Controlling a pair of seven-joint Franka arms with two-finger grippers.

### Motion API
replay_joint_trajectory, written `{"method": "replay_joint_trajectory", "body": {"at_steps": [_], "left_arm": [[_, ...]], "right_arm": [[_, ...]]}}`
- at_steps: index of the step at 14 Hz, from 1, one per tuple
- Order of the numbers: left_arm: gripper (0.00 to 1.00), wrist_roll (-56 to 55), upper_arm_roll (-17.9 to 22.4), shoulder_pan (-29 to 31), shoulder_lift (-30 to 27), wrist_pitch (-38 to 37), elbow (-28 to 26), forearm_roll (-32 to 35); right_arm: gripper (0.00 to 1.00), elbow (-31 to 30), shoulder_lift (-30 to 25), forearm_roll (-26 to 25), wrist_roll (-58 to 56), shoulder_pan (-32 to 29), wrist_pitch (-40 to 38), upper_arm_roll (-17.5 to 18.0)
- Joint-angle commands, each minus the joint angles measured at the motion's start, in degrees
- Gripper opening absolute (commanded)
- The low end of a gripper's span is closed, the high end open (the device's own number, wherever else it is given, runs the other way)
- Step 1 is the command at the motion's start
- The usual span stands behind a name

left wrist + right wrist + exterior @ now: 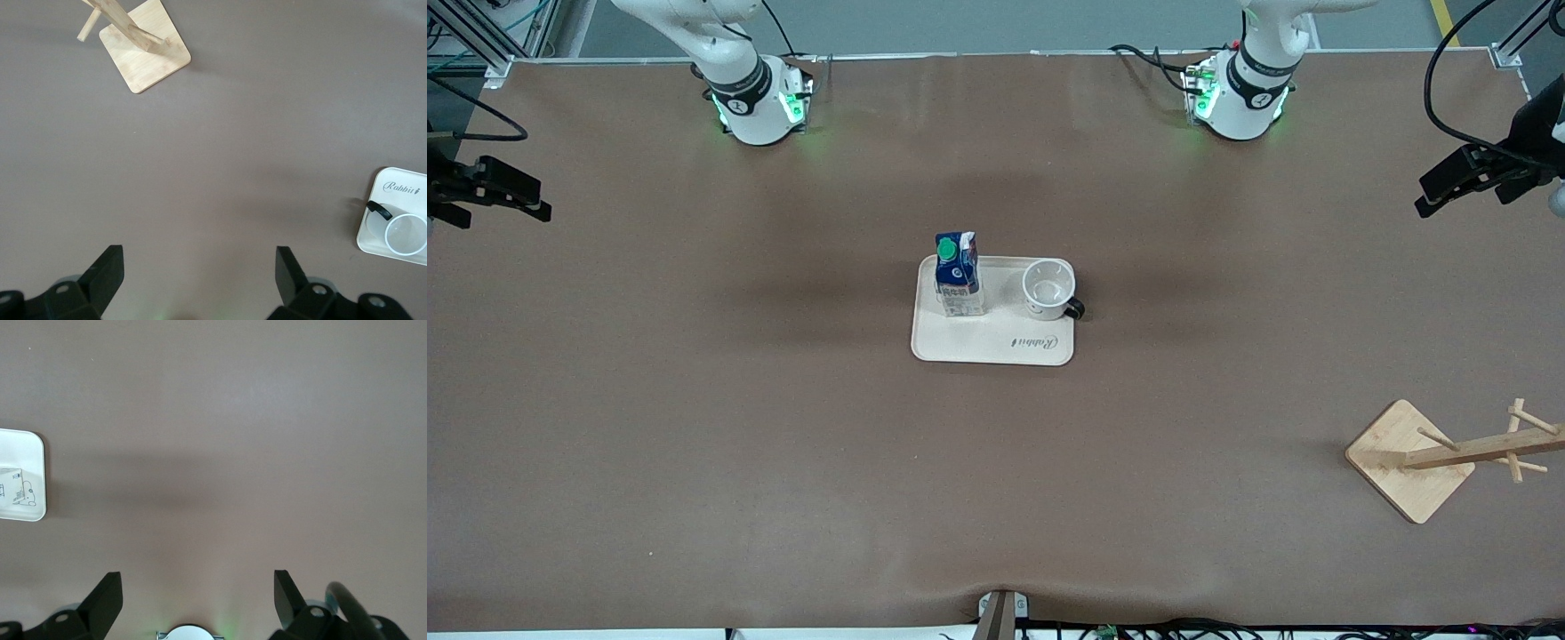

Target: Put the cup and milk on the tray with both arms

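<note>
Tray (978, 342) sits mid-desk (694, 400). On it the milk (959, 276) stands upright at the end toward the right arm; the cup (1048, 289) stands upright beside it, toward the left arm's end, mouth up, its black handle at about 4 o'clock in the front view and hanging past the tray's rim. Milk and cup are near each other, not touching. "Rabbit" lettering lies on the tray nearer the front camera than both.

I see the left gripper (1458, 182) up over the desk's edge at the left arm's end, fingers (107, 270) spread wide, holding nothing. Left arm waits.

Right gripper (494, 191) is over the desk's edge at the right arm's end, fingers (107, 593) equally wide apart, holding nothing. Right arm is moving.

Wooden rack (1414, 458) stands upright at the left arm's end, nearer the front camera than the tray, well apart from it.
</note>
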Motion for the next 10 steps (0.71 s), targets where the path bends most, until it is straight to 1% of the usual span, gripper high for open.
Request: {"method": "replay_joint_trajectory", "body": {"at_steps": [1,8,10], "left_arm": [[1.00,1.4,0.2,0.0,0.3,-0.2,1.1,-1.1],[1.00,1.3,0.1,-0.3,0.3,-0.5,1.1,-2.1],[1.00,0.9,-0.8,-0.5,0.4,-0.9,1.0,-2.1]], "right_arm": [[1.00,-1.6,-1.4,1.7,0.1,-1.4,-0.1,0.2],[1.00,-1.6,-1.1,2.8,0.1,-2.5,-1.6,0.2],[1.00,-1.6,-1.1,3.3,0.1,-2.9,-1.6,0.2]]}}
